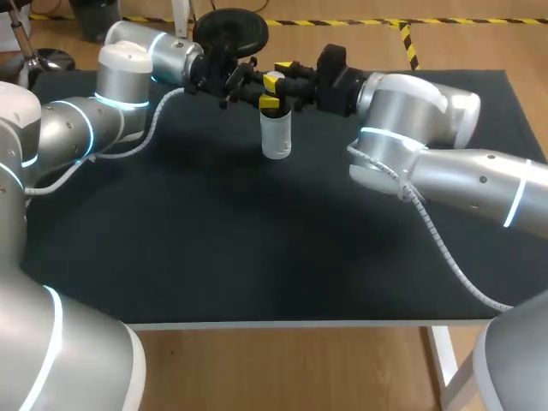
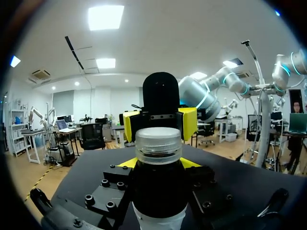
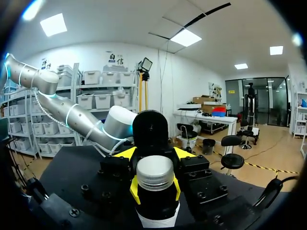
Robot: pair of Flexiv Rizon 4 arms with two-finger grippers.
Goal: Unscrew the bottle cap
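Standing upright, cap [image 3: 154,171] on top: bottle [image 1: 276,137], right jaws tight on its neck; left jaws closed on the bottle too.

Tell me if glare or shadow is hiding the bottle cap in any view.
Left wrist view: the cap is evenly lit, its ridges readable, no glare. Right wrist view: a soft sheen on the cap top, nothing washed out, with the right hand clamped on it. Head view: even light and no glare, but the cap is partly hidden by the grippers above the pale bottle.

Upright clear bottle [image 1: 276,137], silvery cap [image 3: 154,171] on
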